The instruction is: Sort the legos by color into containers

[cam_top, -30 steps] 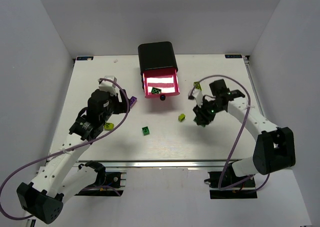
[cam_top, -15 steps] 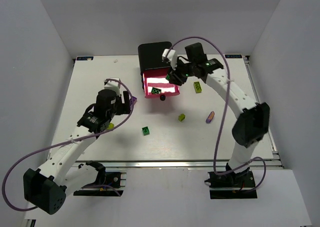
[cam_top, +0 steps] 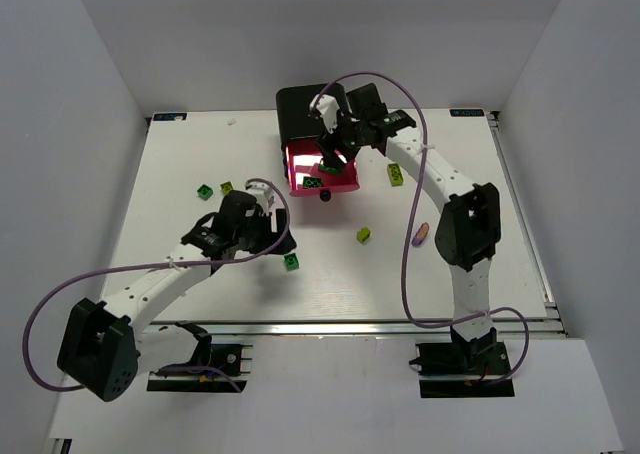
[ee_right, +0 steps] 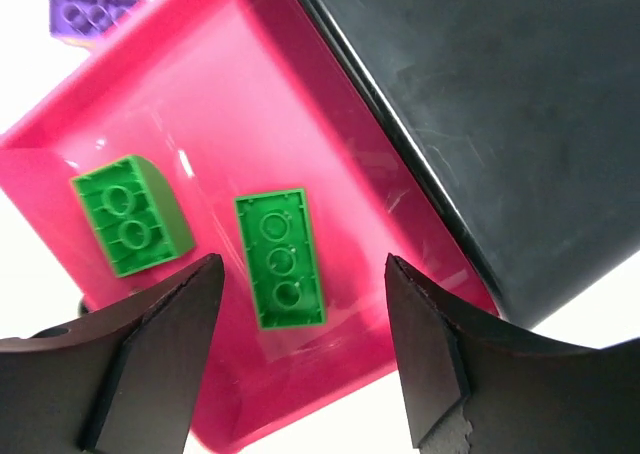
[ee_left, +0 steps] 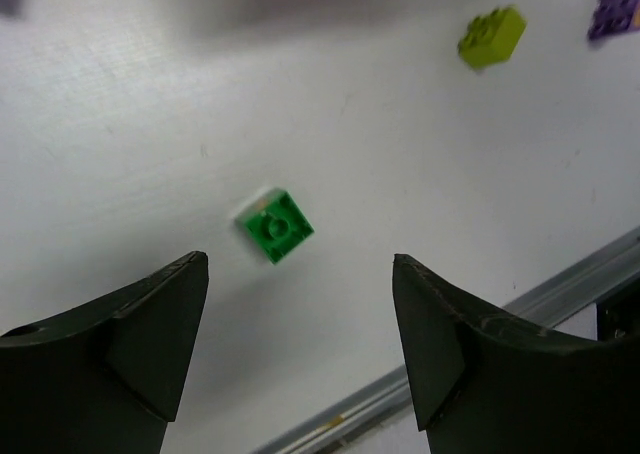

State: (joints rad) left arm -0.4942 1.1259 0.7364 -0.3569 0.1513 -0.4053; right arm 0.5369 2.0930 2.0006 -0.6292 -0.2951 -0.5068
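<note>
The black cabinet [cam_top: 315,114] stands at the back with one pink drawer [cam_top: 345,182] pulled out. My right gripper [cam_top: 330,157] hangs open just above that drawer. In the right wrist view two dark green legos [ee_right: 280,258] [ee_right: 130,215] lie in the pink drawer [ee_right: 230,104], below my open gripper [ee_right: 300,364]. My left gripper [cam_top: 276,242] is open and empty, low over the table beside a dark green lego [cam_top: 291,262]. In the left wrist view that lego [ee_left: 278,226] lies ahead of the open gripper [ee_left: 300,344].
Loose on the table are lime legos [cam_top: 363,235] [cam_top: 397,173] [cam_top: 227,187], two dark green legos [cam_top: 204,190] and a purple lego [cam_top: 421,234]. The left wrist view shows a lime lego [ee_left: 491,36] and a purple one [ee_left: 615,4]. The table's front rail [ee_left: 560,289] is close.
My right arm swung from the right of the table to over the open drawer, where a second green lego now lies. My left arm moved right and forward to the green lego.
</note>
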